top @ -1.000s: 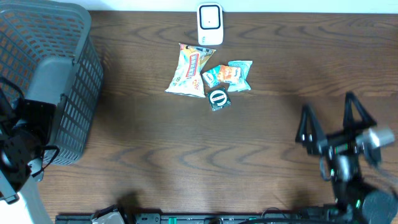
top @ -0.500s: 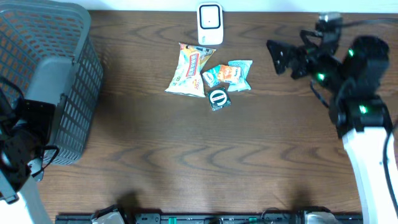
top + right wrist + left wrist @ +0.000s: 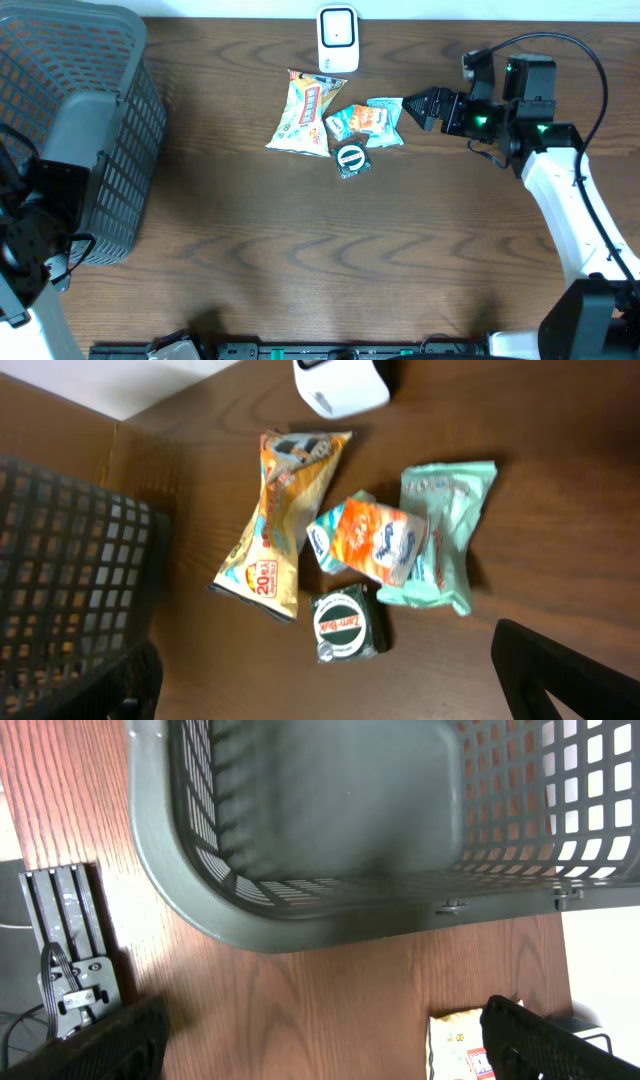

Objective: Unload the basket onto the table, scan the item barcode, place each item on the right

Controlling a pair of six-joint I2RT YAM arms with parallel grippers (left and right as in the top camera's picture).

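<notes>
Far left, the grey mesh basket (image 3: pixel 70 100) sits just ahead of the left claw (image 3: pixel 320 1030) and runs off the frame edge. From above, that claw is lost behind its own arm. The wrist view shows two dark fingers (image 3: pixel 100 1040) cut off at the bottom corners, spread wide with wooden surface (image 3: pixel 300 260) and part of a snack bag between them.

In the middle lie the packets, all ahead of the right claw (image 3: pixel 408 108). Farthest from it is the long yellow snack bag (image 3: pixel 305 112). The orange-and-white packet (image 3: pixel 360 120) lies on top of the mint-green packet (image 3: pixel 388 108), hiding part of it. The small dark green sachet (image 3: pixel 351 159) lies just to one side of them. I can't make out a barcode on any of them. The white scanner (image 3: pixel 337 38) stands beyond the packets, and the wrist view clips its top.

The right claw is spread and pinches nothing. From above, its tips look just beside the mint-green packet, but they are too high to touch it.
</notes>
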